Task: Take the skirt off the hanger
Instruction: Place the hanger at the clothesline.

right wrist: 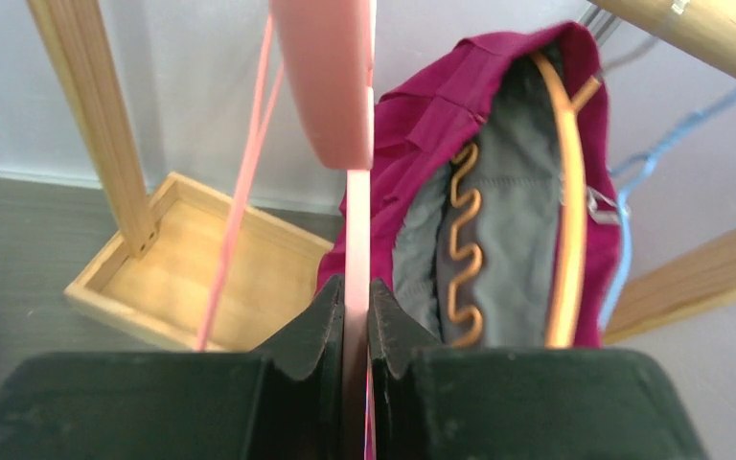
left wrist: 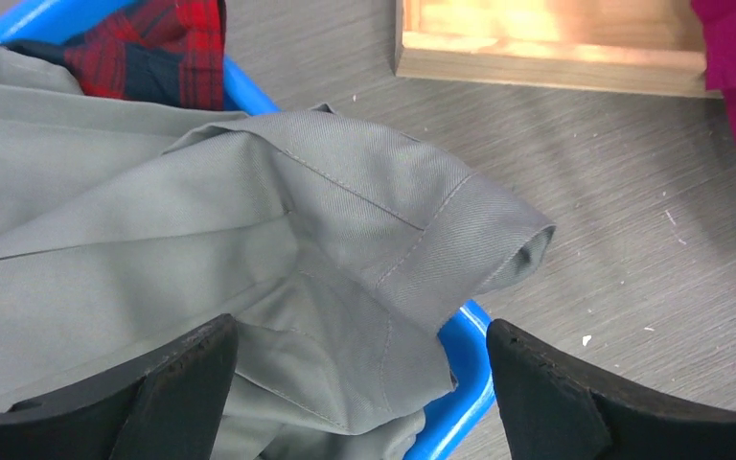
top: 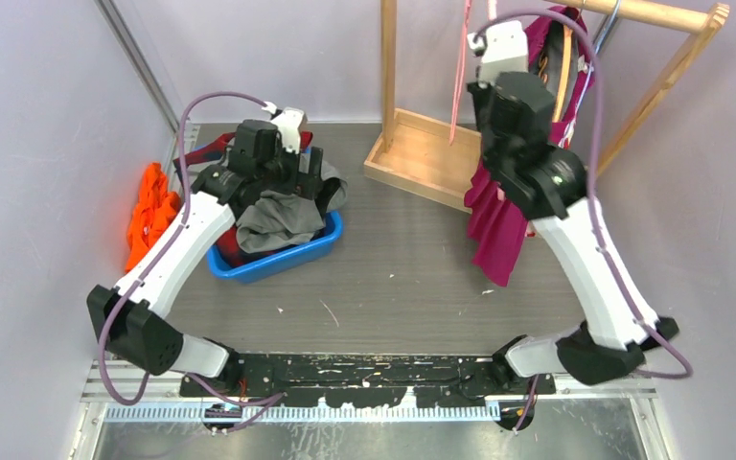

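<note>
The top external view looks steeply down from above and behind the arm bases, taking in the whole worktop (top: pixel 412 278). The left wrist view hangs close over the blue bin (left wrist: pixel 470 364), facing down. The right wrist view faces level, close to the wooden rack (right wrist: pixel 91 125), whose tray base (top: pixel 412 153) all three share.

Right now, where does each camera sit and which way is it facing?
Top: high behind the robot, looking down on the table; left arm and right arm show.
Left wrist: over the bin, looking down at grey cloth; open left gripper at the bottom.
Right wrist: faces the rack and skirt; right gripper shut on a pink strip.
Shared: top and left wrist both show the bin.
</note>
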